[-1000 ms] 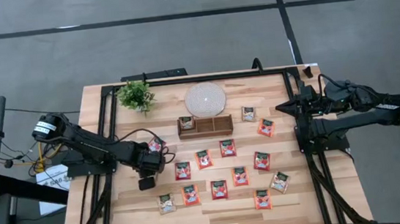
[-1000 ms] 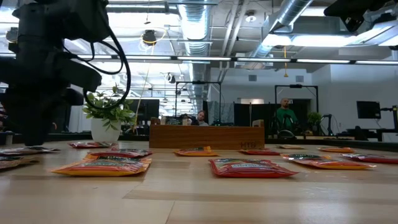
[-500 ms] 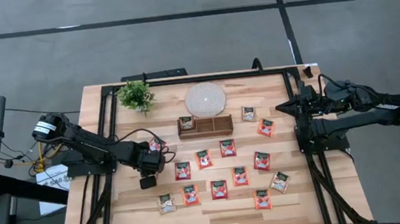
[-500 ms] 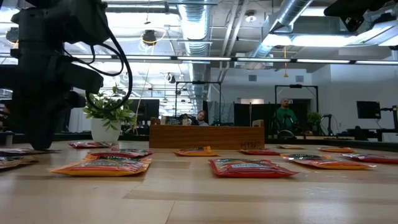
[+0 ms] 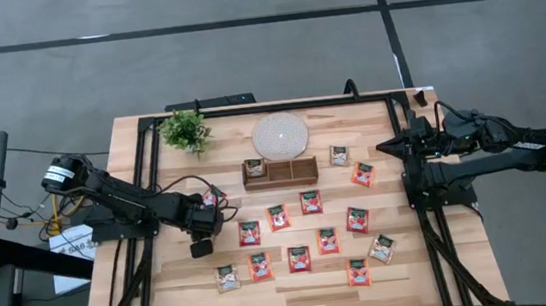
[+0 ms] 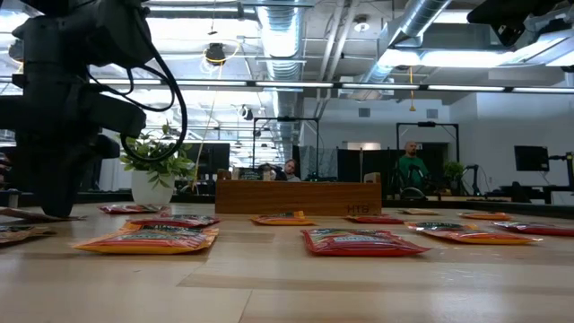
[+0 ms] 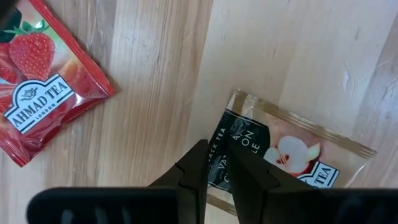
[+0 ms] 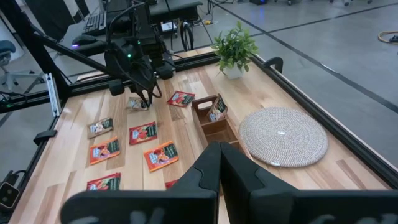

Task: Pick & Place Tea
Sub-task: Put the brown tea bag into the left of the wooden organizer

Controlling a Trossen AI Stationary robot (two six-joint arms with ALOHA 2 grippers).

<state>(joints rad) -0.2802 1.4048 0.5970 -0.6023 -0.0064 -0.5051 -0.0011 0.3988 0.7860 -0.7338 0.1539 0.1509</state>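
Fourteen sachets (image 5: 299, 259) lie flat on the surface (image 5: 307, 295); one more stands in the tray (image 5: 280, 170). Most are red-orange, five pale counting the one in the tray, each with a light central picture. The left gripper (image 7: 224, 163) has its fingers (image 7: 196, 168) slightly open at the edge of a pale sachet (image 7: 292, 157); only its wrist view shows this and the printed apple. The right gripper (image 8: 219, 157) waits at the right edge, fingers closed on nothing.
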